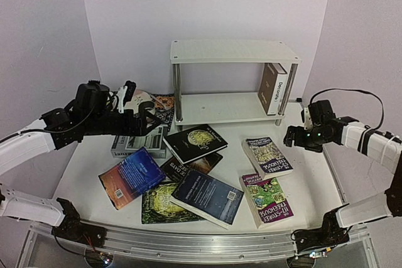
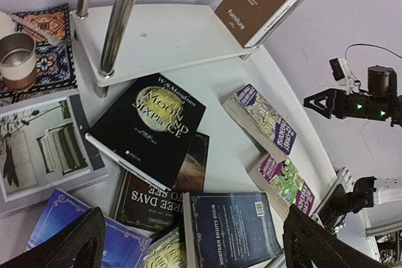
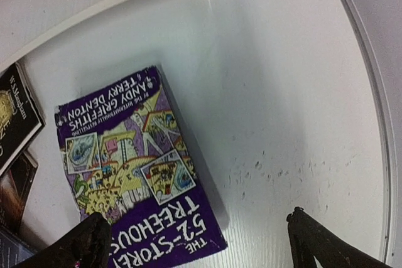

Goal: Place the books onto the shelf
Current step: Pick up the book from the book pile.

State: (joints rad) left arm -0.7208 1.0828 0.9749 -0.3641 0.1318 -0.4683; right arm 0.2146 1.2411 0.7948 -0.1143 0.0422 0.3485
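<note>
The white two-tier shelf (image 1: 233, 51) stands at the back of the table. A thick brown-and-white book (image 1: 274, 88) (image 2: 256, 3) stands upright at the right end of its lower tier. Several books lie scattered on the table: a black one (image 1: 196, 142) (image 2: 151, 127), a dark blue one (image 1: 208, 197) (image 2: 233, 230), an orange-blue one (image 1: 132, 177), a green one (image 1: 158, 205), a grey one (image 1: 135, 145) and two purple Treehouse paperbacks (image 1: 267, 155) (image 1: 266, 198) (image 3: 135, 167). My left gripper (image 1: 139, 116) (image 2: 193, 233) hangs open above the pile, holding nothing. My right gripper (image 1: 295, 137) (image 3: 196, 230) is open and empty over the near edge of a Treehouse paperback.
A patterned mat (image 1: 160, 102) (image 2: 47, 61) with a cup (image 2: 17, 59) and dishes lies left of the shelf, beside its chrome leg (image 2: 116, 23). The table's raised rim (image 3: 377, 123) curves along the right side. A dark book (image 2: 147, 202) lies under the black one.
</note>
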